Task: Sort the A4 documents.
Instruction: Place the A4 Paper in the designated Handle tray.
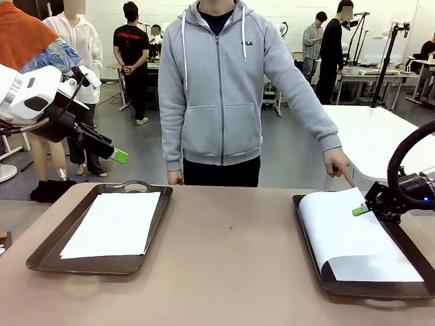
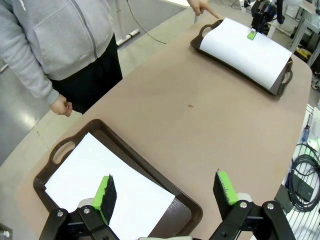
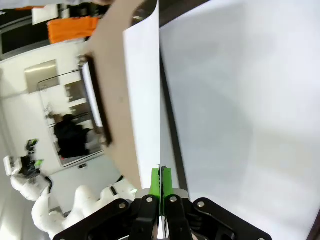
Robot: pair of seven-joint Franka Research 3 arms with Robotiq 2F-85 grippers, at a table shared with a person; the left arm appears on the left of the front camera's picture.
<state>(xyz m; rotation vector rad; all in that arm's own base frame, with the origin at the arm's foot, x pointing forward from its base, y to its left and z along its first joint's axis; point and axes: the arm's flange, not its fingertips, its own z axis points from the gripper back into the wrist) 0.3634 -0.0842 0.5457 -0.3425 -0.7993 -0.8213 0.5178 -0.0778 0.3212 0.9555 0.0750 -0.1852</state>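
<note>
One thin white A4 sheet already lies flat in the dark brown plastic tray near the table's left edge. The right gripper, fingers pressed together, pinches another curling white sheet over the right-edge tray; judging by this, moving it remains. The left gripper hovers spread and empty.

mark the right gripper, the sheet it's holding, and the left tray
right gripper (image 1: 361,210): front view, at its green fingertips.
sheet (image 1: 340,227): front view, flat middle of the paper it pinches.
left tray (image 1: 139,186): front view, far rim by the handle.
</note>
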